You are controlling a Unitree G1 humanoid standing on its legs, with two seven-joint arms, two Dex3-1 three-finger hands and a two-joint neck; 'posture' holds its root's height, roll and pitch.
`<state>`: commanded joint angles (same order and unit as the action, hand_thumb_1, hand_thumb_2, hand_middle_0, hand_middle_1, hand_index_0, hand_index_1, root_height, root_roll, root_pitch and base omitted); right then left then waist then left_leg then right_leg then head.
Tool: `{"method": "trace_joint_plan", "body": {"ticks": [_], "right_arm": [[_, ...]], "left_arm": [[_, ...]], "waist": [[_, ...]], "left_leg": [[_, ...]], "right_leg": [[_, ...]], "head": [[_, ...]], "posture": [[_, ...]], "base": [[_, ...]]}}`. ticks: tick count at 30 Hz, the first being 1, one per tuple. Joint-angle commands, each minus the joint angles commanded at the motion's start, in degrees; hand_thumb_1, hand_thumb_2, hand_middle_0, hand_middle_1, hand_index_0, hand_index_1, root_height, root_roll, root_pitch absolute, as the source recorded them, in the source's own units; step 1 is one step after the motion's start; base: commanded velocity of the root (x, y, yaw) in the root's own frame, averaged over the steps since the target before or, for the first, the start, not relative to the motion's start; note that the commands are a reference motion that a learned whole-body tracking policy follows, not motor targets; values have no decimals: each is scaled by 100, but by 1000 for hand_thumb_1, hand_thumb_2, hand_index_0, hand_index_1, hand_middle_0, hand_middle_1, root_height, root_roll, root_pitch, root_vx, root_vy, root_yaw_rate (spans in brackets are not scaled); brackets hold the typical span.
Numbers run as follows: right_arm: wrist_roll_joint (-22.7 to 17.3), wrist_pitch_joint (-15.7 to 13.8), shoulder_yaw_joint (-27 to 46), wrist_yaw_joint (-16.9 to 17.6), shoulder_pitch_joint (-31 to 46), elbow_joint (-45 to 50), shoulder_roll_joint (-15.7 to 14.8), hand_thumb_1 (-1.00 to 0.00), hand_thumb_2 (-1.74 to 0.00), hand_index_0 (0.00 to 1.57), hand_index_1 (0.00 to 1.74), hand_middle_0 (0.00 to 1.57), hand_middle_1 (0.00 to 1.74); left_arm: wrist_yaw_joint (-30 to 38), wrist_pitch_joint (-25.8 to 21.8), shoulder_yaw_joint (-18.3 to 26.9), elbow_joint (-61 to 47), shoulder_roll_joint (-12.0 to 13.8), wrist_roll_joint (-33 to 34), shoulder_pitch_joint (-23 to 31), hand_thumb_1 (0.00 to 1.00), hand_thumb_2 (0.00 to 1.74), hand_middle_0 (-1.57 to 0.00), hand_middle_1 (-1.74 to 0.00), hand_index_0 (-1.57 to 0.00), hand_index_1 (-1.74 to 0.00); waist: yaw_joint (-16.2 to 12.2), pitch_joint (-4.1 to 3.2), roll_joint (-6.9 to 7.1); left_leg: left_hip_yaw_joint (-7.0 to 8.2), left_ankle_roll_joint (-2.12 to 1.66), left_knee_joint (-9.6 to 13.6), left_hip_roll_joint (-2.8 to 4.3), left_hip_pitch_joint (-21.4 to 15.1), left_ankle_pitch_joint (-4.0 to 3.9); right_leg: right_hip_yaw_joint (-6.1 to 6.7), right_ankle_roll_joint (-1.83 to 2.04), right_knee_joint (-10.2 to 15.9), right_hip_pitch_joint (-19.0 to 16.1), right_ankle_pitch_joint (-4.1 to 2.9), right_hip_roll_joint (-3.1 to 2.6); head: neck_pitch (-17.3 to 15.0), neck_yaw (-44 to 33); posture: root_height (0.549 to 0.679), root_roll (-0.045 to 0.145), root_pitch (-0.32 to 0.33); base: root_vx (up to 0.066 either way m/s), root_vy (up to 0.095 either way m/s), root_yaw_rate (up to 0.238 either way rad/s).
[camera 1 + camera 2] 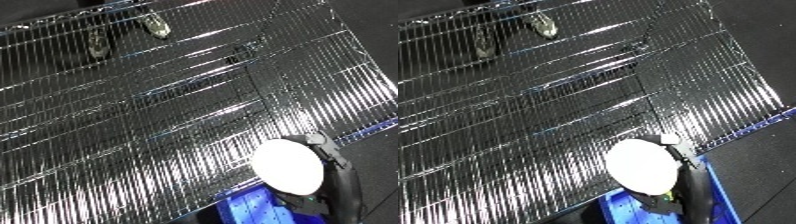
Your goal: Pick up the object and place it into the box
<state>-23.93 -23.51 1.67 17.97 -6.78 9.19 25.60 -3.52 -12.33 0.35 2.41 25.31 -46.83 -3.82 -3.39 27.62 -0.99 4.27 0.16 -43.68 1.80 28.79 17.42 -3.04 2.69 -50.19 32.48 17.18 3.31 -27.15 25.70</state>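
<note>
A white round flat object (286, 166) is held at the lower right, over the near edge of the wire shelf. My right hand (334, 156) is shut on its right rim, with dark fingers curling over the top edge, and the forearm runs down out of view. Directly below the object lies the blue bin (716, 196), only partly in view at the bottom edge. The object hides much of the hand. My left hand shows in no view.
A shiny wire-grid shelf (160, 110) fills most of the view, tilted across it. Two grey shoes (158, 25) (96, 42) show at its far side. Dark floor (373, 30) lies to the right and behind.
</note>
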Motion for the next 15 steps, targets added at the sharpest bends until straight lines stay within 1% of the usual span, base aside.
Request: {"method": "trace_joint_plan", "body": {"ticks": [2,4,6,8,10,12,15], "right_arm": [[16,-259,94,169,156,-6,-62,-850,-1479,1334,1479,1334,1479],[13,-459,150,335,272,-45,-130,-850,-1479,1334,1479,1334,1479],[-46,-618,196,430,380,-141,-194,-850,-1479,1334,1479,1334,1479],[-55,-771,263,492,489,-297,-234,-850,-1479,1334,1479,1334,1479],[-29,-912,360,522,584,-481,-237,-850,-1479,1334,1479,1334,1479],[-61,-1053,458,520,677,-663,-223,-850,-1479,1334,1479,1334,1479],[-197,-1210,584,485,810,-890,-190,-850,-1479,1334,1479,1334,1479]], "left_arm": [[2,-51,54,11,7,-17,55,1000,1740,-1570,-1740,-1570,-1740],[25,-98,92,26,7,-39,82,1000,1740,-1570,-1740,-1570,-1740],[49,-146,125,46,-7,-60,95,1000,1740,-1570,-1740,-1570,-1740],[50,-188,155,77,-37,-86,107,1000,1740,-1570,-1740,-1570,-1740],[43,-231,160,123,-75,-127,119,1000,1740,-1570,-1740,-1570,-1740],[37,-291,134,185,-111,-184,128,1000,1740,-1570,-1740,-1570,-1740],[30,-380,73,280,-168,-274,137,1000,1740,-1570,-1740,-1570,-1740]], "waist": [[-67,-11,-8],[-137,-14,-19],[-213,-1,-31],[-290,24,-50],[-363,53,-82],[-436,82,-122],[-538,106,-186]], "left_leg": [[28,-2,58,9,-46,-9],[60,-1,114,25,-92,-17],[95,1,168,40,-154,-28],[134,-4,220,40,-234,-41],[173,-18,264,20,-331,-50],[214,-34,306,-1,-435,-56],[278,-55,390,-28,-584,-67]], "right_leg": [[38,6,75,-37,-16,-24],[74,9,132,-66,-28,-42],[117,5,187,-110,-38,-59],[165,-3,244,-173,-47,-73],[217,-9,295,-249,-55,-89],[271,-14,341,-321,-60,-100],[339,-21,426,-410,-66,-98]], "head": [[-66,209],[-229,567],[-440,885],[-634,1134],[-731,1264],[-739,1346],[-746,1501]], "posture": [[629,53,63],[631,55,65],[632,60,63],[634,66,59],[636,72,53],[638,78,46],[640,86,39]], "base": [[-57,11,-243],[-61,30,-245],[-57,58,-245],[-40,90,-206],[-18,102,-142],[2,105,-109],[7,101,-95]]}}
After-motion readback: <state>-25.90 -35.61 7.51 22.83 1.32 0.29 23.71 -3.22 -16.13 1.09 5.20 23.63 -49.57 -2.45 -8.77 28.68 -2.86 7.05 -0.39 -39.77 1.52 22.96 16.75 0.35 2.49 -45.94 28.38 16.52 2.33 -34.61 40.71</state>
